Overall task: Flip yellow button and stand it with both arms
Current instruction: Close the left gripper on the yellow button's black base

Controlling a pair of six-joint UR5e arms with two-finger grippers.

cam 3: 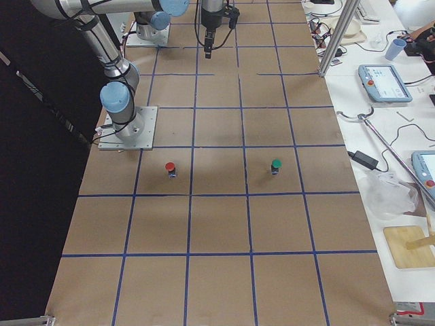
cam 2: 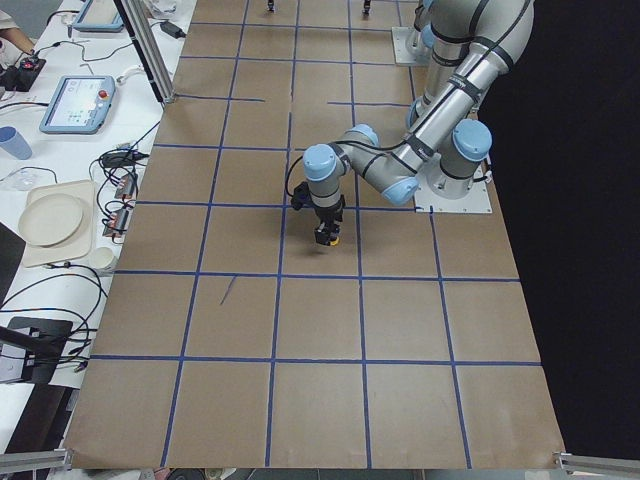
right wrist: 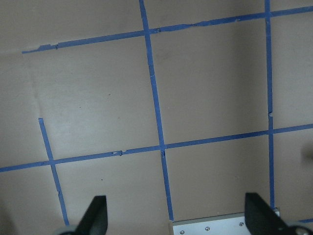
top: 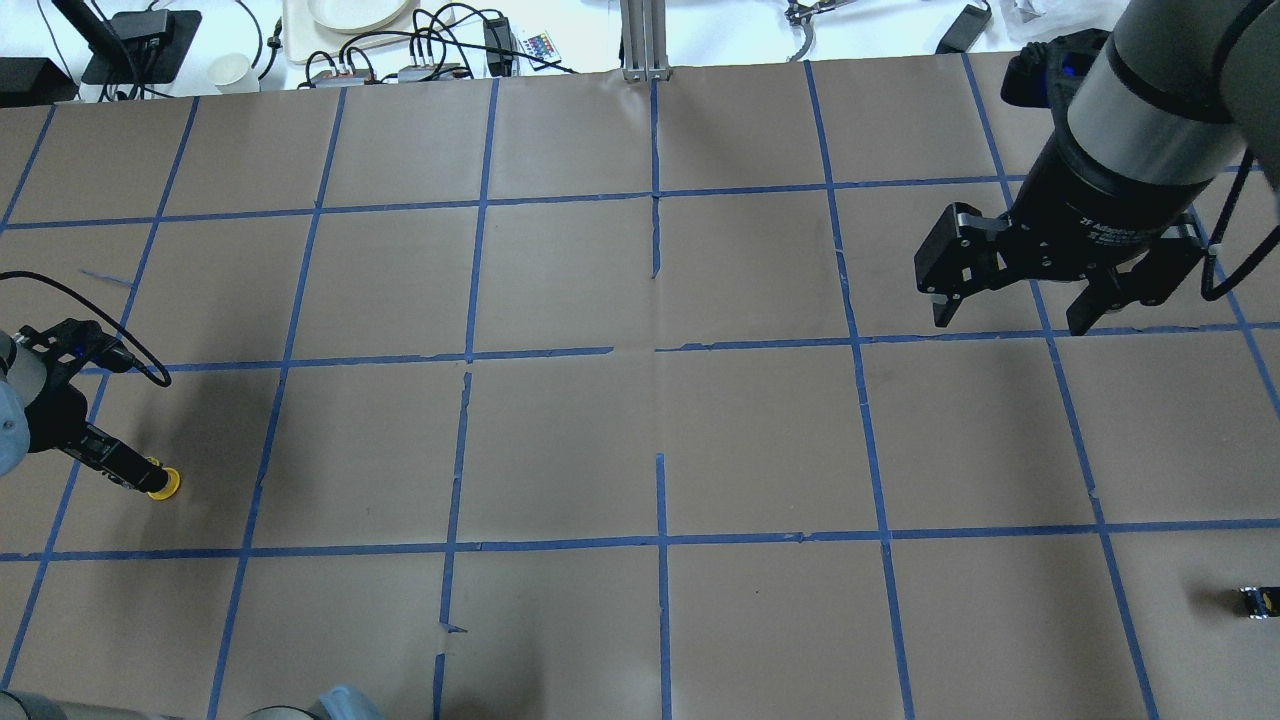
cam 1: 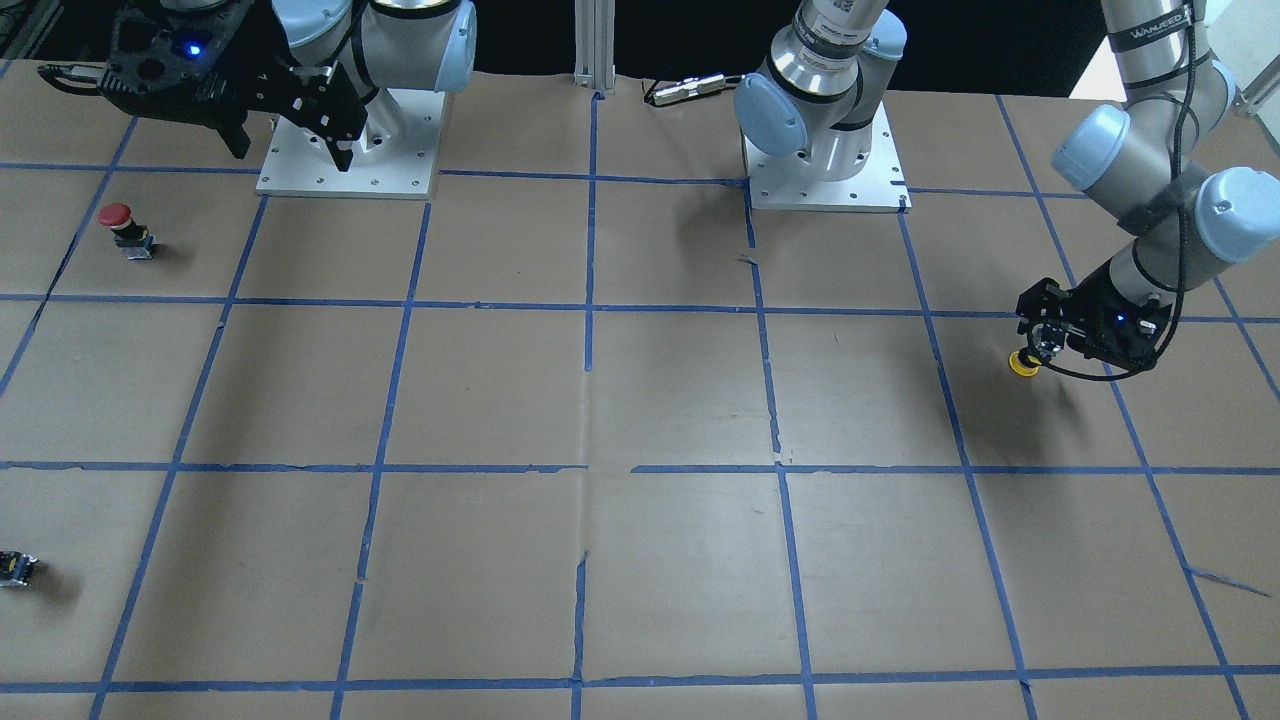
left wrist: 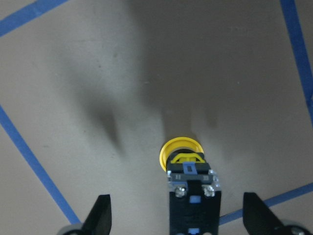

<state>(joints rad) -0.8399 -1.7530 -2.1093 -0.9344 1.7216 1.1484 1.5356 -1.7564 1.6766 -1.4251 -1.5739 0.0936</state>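
The bench [cam 1: 640, 400] is carrying the yellow button near the end on the robot's left side, inside one taped square.

The left arm [cam 1: 1150, 170] is bending low over that square, while the right arm [cam 1: 400, 40] is hanging high beside its own base, well apart from the work.

The right gripper [top: 1012, 322] is showing its fingers [right wrist: 95, 215] spread wide with nothing between them.

The left gripper [cam 1: 1038, 345] is pointing down at the button. In the left wrist view its fingers [left wrist: 100, 215] are also standing wide apart, straddling the part without touching it.

The yellow button [left wrist: 182, 152] is sitting centred in that gap, its yellow cap on the side away from the camera and its black and silver body nearer the lens. It seems to be resting cap-down, though that is hard to tell for sure.

The step in hand looks like the first grasp. It is calling for the fingers to close squarely on the flat sides of the block body, not on the round cap, which would likely roll or slip. A grip low on the body, leaving its end exposed, would give the right gripper something to take during the flip.
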